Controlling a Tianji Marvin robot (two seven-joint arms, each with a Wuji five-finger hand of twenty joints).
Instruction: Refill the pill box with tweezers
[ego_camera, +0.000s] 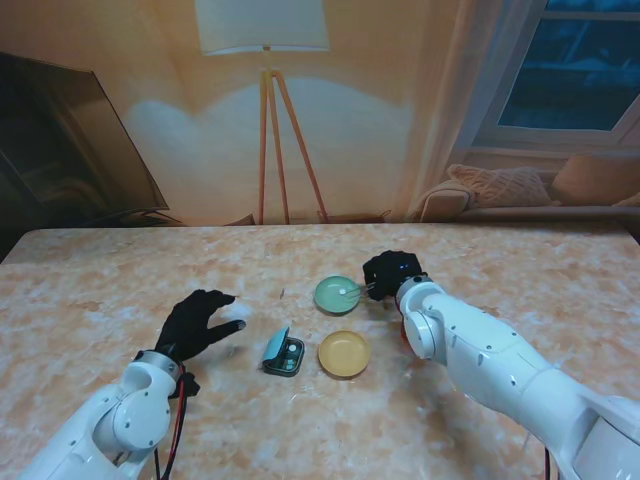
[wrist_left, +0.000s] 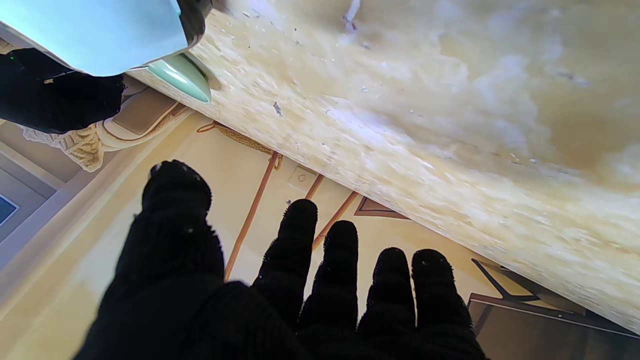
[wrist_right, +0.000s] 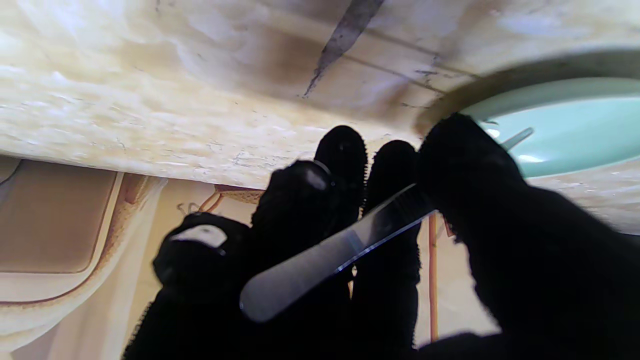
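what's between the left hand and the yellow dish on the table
The open teal pill box sits between the black-gloved left hand and the round yellow dish, as the stand view shows.

Stand view: high behind both arms, looking down and forward over whole table (ego_camera: 90, 270), far wall behind. Left wrist view: upside down, close over table, looking along left hand (wrist_left: 280, 295) fingers toward far right; green dish (wrist_left: 182, 77) at edge. Right wrist view: upside down, very close, along right hand (wrist_right: 350, 240) fingers; same green dish fills corner. All three views share green dish.
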